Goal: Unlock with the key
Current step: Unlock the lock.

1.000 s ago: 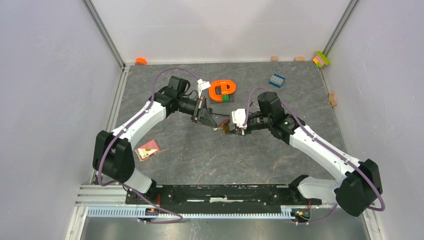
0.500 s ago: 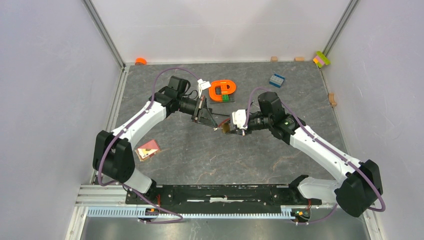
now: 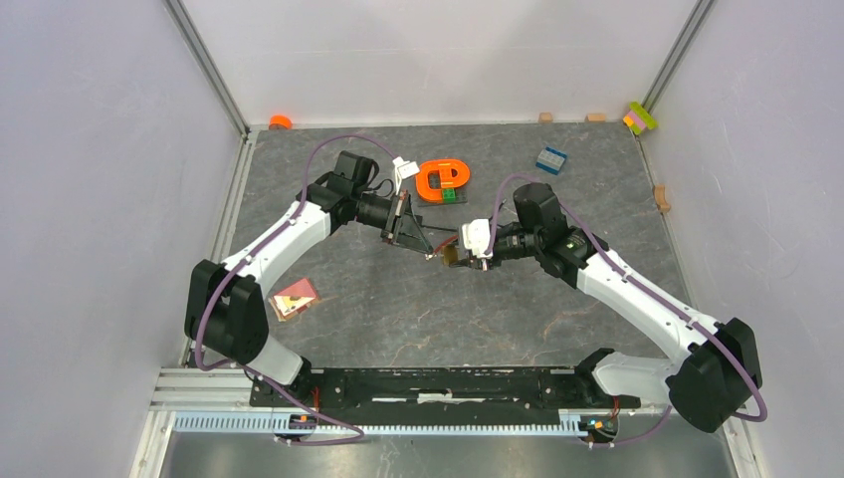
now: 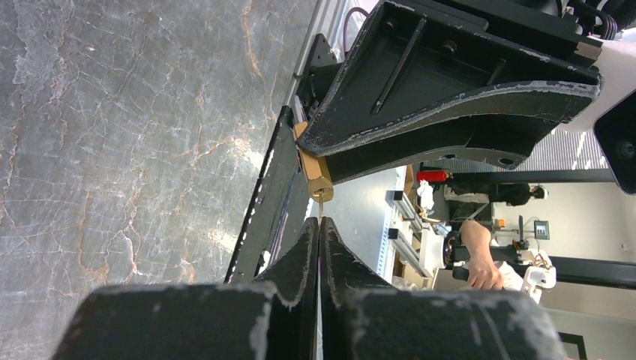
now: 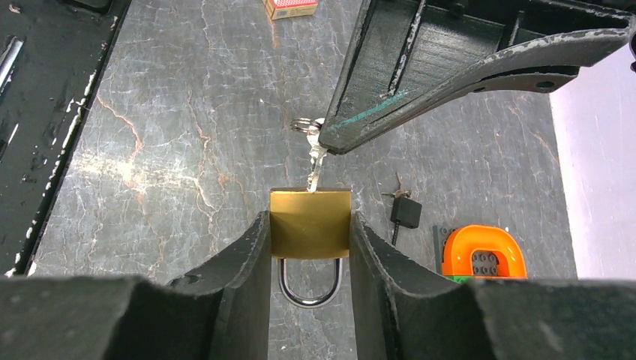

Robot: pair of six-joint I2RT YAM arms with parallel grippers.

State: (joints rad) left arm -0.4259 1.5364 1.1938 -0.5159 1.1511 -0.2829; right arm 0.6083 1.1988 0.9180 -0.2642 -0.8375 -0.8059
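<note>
The right pincer (image 5: 310,229) clamps the brass padlock (image 5: 310,214) by its sides, above the counter (image 5: 187,150), keyhole end facing outward so the key (image 5: 315,166) can enter straight. The left pincer (image 4: 319,234), pinching the key's head, holds the blade tip at the padlock's keyhole face, lined up for insertion. No brand or writing is legible on the padlock.

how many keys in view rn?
2. A silver key in the left gripper, tip at the padlock held by the right gripper; a small key at a black lock on the table by the orange piece. Others may be hidden.
</note>
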